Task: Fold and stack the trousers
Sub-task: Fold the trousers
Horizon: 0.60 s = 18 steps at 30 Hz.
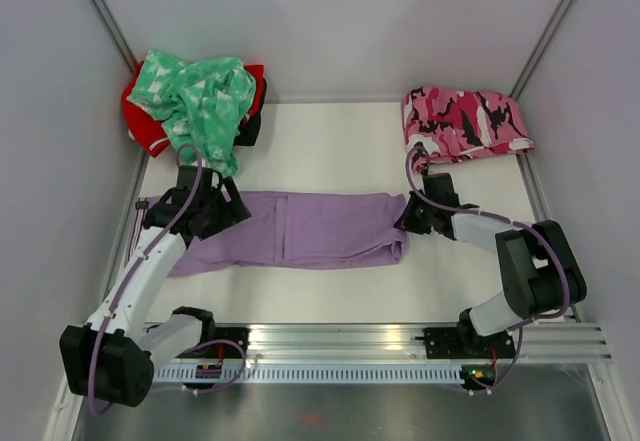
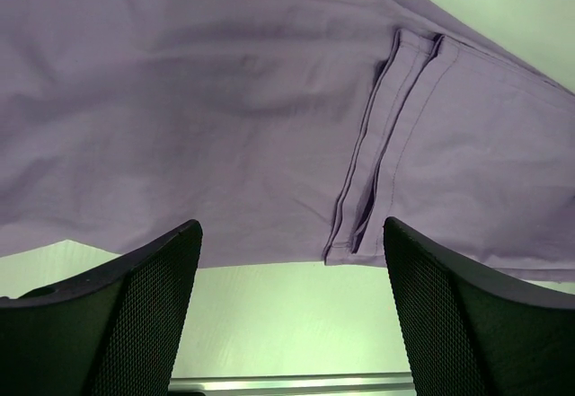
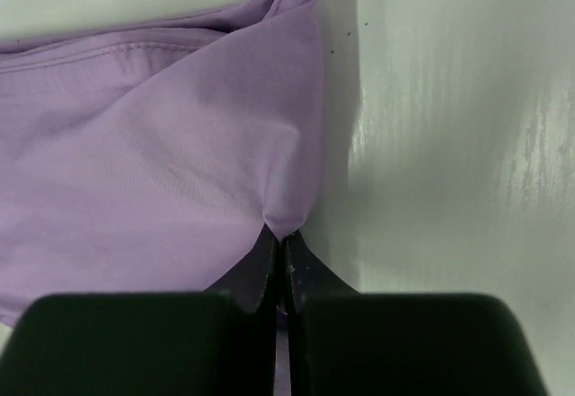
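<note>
— Table (image 1: 330, 141) is taken first: where on it are the trousers (image 1: 320, 229) laid?

— They are spread flat across its middle, with the long axis running left to right. They are judged to be doubled over once already, from the layered edge. Other clothes are heaped at the far corners, apart from the lilac cloth. A mint-green garment (image 1: 200, 96) is piled over a red garment (image 1: 145, 131) at far left, and a camouflage garment (image 1: 465, 121) is set at far right.

— Which arm is placed nearer?

— Each end is attended. The left gripper (image 1: 225, 206) is poised over the left end, jaws spread wide with nothing between them. The right gripper (image 1: 408, 223) is set at the right end, closed tight, with the middle of the cloth's right edge pinched in it.

— What is the coming move judged to turn on?

— From the right gripper the whole garment lies to the left, along its own length. A fold carried leftward over that length is thought likely, and the pinched edge would have to be kept from slipping.

— What is given by one view and withheld by another?

— From above, the pinch is hidden under the right wrist. Only in the right wrist view is the cloth seen drawn to a point between the shut jaws. In the left wrist view a stitched hem (image 2: 377, 145) is shown crossing the cloth just beyond the open fingers.
</note>
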### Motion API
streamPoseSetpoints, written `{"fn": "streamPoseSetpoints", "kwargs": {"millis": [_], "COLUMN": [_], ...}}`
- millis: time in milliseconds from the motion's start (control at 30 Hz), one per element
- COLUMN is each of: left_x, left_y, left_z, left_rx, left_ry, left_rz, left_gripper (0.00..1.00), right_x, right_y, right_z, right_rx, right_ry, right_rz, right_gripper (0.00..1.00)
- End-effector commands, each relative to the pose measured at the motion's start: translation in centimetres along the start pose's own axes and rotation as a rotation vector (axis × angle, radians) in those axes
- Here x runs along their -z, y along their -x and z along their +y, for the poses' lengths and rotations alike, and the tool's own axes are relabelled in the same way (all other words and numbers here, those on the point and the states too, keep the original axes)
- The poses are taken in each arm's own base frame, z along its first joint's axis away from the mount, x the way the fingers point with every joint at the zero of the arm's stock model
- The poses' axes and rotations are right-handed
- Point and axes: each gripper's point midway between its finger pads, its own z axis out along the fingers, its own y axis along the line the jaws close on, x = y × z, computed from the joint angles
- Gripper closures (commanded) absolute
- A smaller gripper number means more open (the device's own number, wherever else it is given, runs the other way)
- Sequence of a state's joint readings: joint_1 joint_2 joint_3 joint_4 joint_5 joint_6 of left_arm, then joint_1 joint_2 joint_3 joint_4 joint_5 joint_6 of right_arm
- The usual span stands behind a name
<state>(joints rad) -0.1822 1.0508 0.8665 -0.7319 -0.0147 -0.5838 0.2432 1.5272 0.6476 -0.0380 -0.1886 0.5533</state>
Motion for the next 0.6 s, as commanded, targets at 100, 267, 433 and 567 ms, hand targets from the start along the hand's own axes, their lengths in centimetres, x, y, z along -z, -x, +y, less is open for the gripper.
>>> {"fn": "streamPoseSetpoints", "kwargs": {"millis": [100,267,433,567], "left_x": [1.2,1.1,1.0,0.9], "left_y": [1.2,1.4,2.2,3.0], "left_z": [1.1,1.7,1.9,2.7], "left_rx": [-0.044,-0.049,-0.047,-0.044], "left_ry": [0.058,0.091,0.119,0.182], "left_rz": [-0.043,-0.051,-0.065,-0.072], "left_gripper": [0.12,0.12,0.12,0.12], "right_x": [2.9,8.7,12.9,14.2], "right_y": [1.8,7.2,12.5,15.0], "right_z": [-5.5,-10.3,-11.0,-5.9], "right_rx": [-0.049,-0.126,-0.091,-0.005], "right_ry": [-0.156,-0.248,-0.256,-0.100], "right_rz": [-0.052,-0.198,-0.306,-0.321], "right_gripper": [1.00,1.00,1.00,1.00]}}
